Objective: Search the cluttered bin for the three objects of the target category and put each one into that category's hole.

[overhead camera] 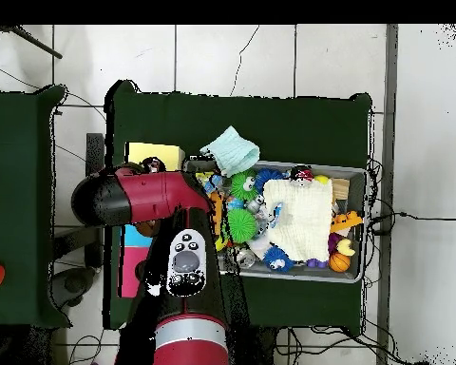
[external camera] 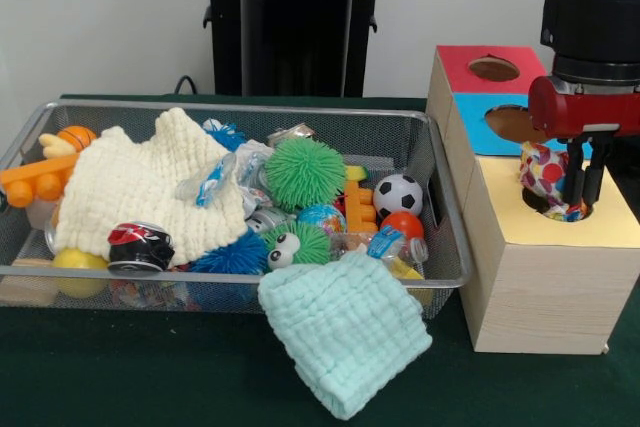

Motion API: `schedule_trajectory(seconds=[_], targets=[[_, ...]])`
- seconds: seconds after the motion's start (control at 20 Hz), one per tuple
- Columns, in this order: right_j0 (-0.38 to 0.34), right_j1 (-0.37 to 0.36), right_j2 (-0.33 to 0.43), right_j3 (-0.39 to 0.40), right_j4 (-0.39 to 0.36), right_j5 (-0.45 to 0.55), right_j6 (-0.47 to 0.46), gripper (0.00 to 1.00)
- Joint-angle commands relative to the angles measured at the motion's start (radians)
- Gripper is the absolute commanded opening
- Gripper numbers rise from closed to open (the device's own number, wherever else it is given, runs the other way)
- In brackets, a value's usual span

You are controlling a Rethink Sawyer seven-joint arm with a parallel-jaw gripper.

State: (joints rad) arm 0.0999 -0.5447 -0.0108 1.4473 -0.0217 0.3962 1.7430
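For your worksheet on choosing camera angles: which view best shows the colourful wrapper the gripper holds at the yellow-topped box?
The front view: the colourful wrapper hangs in the gripper right at the hole of the yellow-topped box. In the overhead view the arm covers it completely.

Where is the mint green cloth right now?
In the front view, the mint green cloth hangs over the bin's near rim, right of centre, just below the green googly-eyed ball.

Dark green table cover under everything; white tiled floor around table; black cable beside it.
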Motion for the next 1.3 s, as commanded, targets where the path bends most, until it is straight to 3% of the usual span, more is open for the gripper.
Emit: schedule_trajectory(seconds=[0.05, 0.2, 0.25, 1.05, 1.3], targets=[[-0.028, 0.074, 0.04, 0.04, -0.035, -0.043, 0.104, 0.0], [-0.028, 0.075, 0.04, 0.036, -0.037, -0.036, 0.1, 0.0], [-0.031, 0.074, 0.045, 0.04, -0.035, -0.038, 0.1, 1.0], [-0.03, 0.069, 0.042, 0.038, -0.032, -0.02, 0.095, 1.0], [-0.031, 0.01, 0.045, 0.043, -0.006, 0.075, 0.088, 1.0]])
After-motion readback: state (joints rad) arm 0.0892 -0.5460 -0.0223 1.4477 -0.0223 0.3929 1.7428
